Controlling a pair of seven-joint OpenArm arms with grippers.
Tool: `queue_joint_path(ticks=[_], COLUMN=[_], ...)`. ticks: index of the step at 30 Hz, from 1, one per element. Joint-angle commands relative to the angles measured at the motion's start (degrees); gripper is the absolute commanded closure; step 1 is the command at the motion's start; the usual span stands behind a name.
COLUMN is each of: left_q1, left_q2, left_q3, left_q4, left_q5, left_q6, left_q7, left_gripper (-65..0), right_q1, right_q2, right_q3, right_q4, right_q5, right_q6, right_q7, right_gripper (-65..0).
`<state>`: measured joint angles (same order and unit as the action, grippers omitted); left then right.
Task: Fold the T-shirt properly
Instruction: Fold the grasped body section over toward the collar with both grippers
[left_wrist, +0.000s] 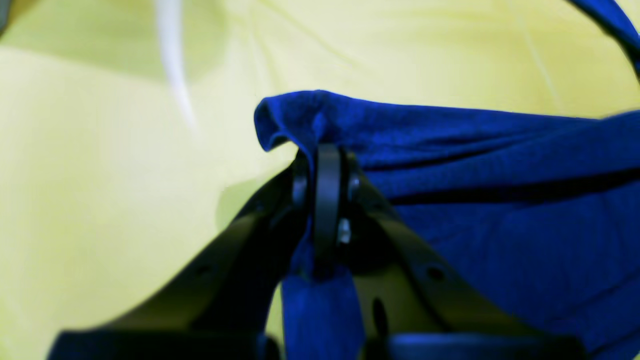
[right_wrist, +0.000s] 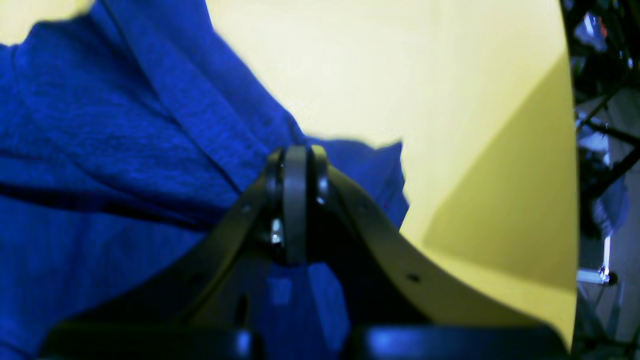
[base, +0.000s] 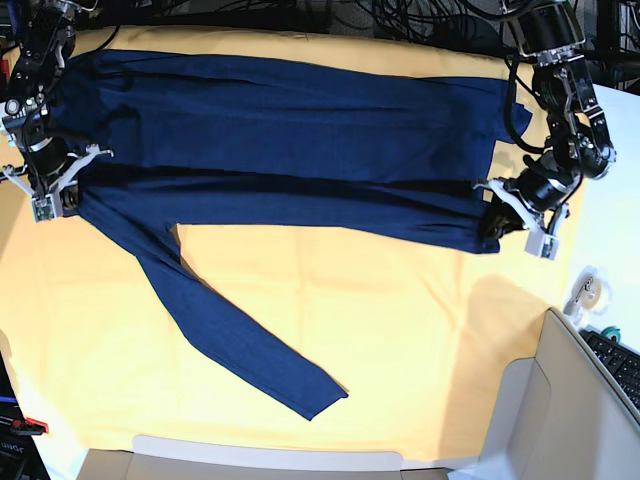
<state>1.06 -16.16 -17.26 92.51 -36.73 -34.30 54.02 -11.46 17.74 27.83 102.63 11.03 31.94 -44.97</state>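
Note:
The dark navy T-shirt (base: 290, 150) is stretched wide across the upper half of the table, folded along a held edge. One long sleeve (base: 240, 335) trails diagonally toward the front. At the right end of the base view, my left gripper (base: 494, 216) is shut on a bunched corner of the T-shirt (left_wrist: 500, 200); its jaws pinch the fabric in the left wrist view (left_wrist: 327, 150). My right gripper (base: 66, 194) at the left end is shut on the other corner, with cloth (right_wrist: 125, 150) squeezed between its closed fingers (right_wrist: 296, 152).
A yellow-orange table cloth (base: 400, 320) covers the table. A tape roll (base: 586, 291) and a keyboard (base: 622, 362) lie off its right edge, beside a grey box (base: 530, 420). Cables (base: 400, 18) crowd the far edge.

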Motion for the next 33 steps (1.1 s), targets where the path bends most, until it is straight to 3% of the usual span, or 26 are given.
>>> queue_joint_path(ticks=[1,9,18,20,23,26,33], left_q1=[-0.14,3.2,5.23,5.23,5.23,5.23,5.23], left_q2=[-1.02,-1.02,-0.76,-0.76,-0.85,-0.94,-0.76], left_q3=[-0.37,-0.37,-0.28,-0.19,-0.28,-0.37,-0.46], left_q4=[1.07,1.42,1.25,1.16,1.16,1.16,1.16], left_q5=[-0.76,-0.76,-0.41,-0.41,-0.32,-0.32,-0.41], left_q6=[-0.03,-0.03,-0.03,-0.03,0.15,0.15,0.24], left_q7=[-1.14,-1.23,-1.23,-1.14,0.27,1.94,2.2], left_gripper=[0.0,0.0,0.0,0.0,-4.4,-11.1,-17.0], right_q1=[0.26,-2.91,-3.44,-3.26,-0.54,0.17,1.31], right_q2=[0.86,0.77,-1.61,-1.34,-1.34,-1.43,-1.34], right_q3=[0.52,1.4,2.45,2.28,2.45,2.45,2.63], right_q4=[1.06,1.77,1.59,1.59,1.59,1.59,1.85], right_q5=[0.09,0.09,0.09,0.01,0.01,0.01,0.01], right_q6=[-0.52,-0.6,-0.6,-0.6,-0.69,-0.69,-0.69], right_q7=[1.32,1.23,1.15,-1.32,-8.26,-9.14,-9.14], right_gripper=[0.0,0.0,0.0,0.0,-8.8,-17.6,-18.0])
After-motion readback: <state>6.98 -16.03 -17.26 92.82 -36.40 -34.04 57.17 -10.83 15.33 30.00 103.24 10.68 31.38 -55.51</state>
